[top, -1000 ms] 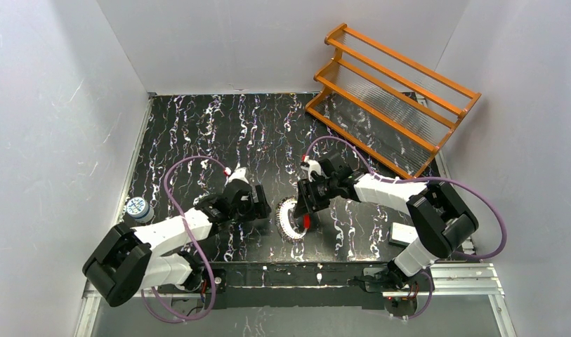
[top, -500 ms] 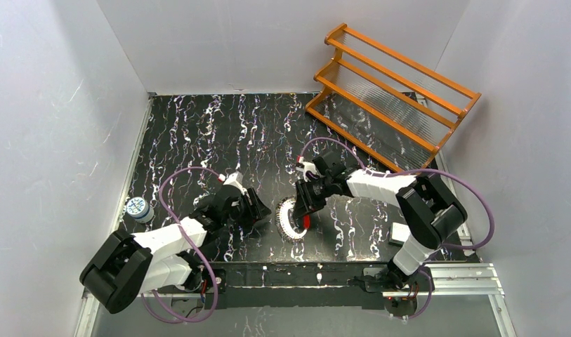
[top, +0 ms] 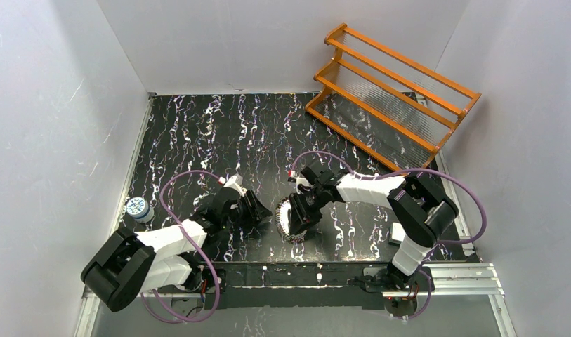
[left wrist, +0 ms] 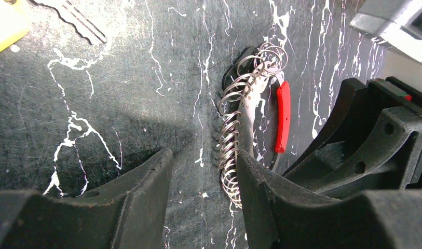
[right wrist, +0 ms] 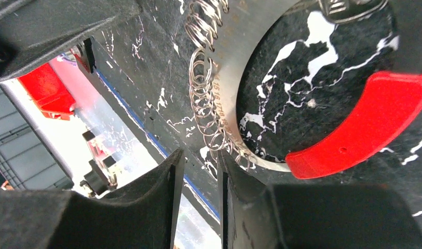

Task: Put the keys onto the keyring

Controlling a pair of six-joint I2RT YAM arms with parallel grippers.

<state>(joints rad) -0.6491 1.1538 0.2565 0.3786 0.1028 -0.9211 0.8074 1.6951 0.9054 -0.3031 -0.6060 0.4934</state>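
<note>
Black white-veined counter (top: 219,126), white walls (top: 57,105), orange rack (top: 389,96), left claw (left wrist: 203,155) apart beside keyring (left wrist: 248,106), right claw (right wrist: 199,155) narrowly apart, key (left wrist: 76,23) only in left wrist view

It looks like a robot test cell in a lab. Plain white walls (top: 71,105) close in a black marbled table (top: 219,126), two arms (top: 166,235) are mounted by an aluminium rail (top: 451,277), and an orange rack (top: 391,98) stands beyond the right gripper (top: 295,219).
</note>
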